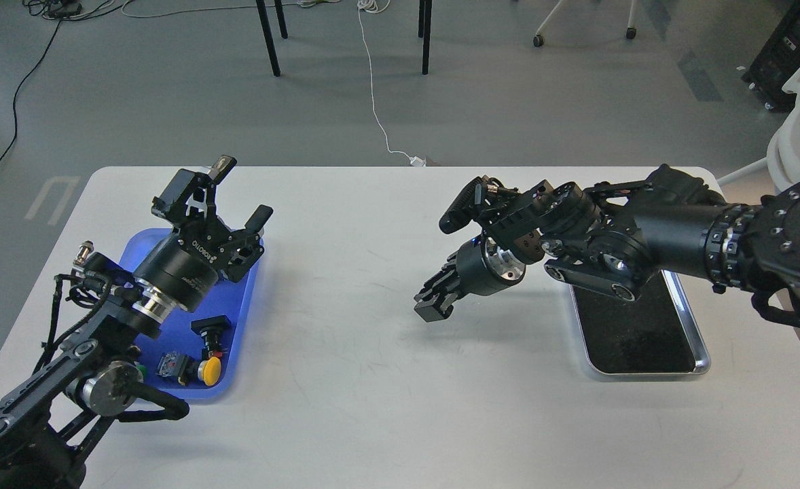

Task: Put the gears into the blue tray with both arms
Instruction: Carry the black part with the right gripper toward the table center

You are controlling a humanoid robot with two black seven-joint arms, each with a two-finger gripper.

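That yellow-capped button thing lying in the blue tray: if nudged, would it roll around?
The yellow-capped switch lies on its side in the blue tray; its round cap might rock. Its blocky body probably stops real rolling. It looks rigid, likely hard plastic.

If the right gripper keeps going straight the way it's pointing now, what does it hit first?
The right gripper points down and toward the left, away from the silver tray. Nothing lies ahead of it but bare white table, so it would probably meet the tabletop first. Its height above the table is hard to judge from this view.
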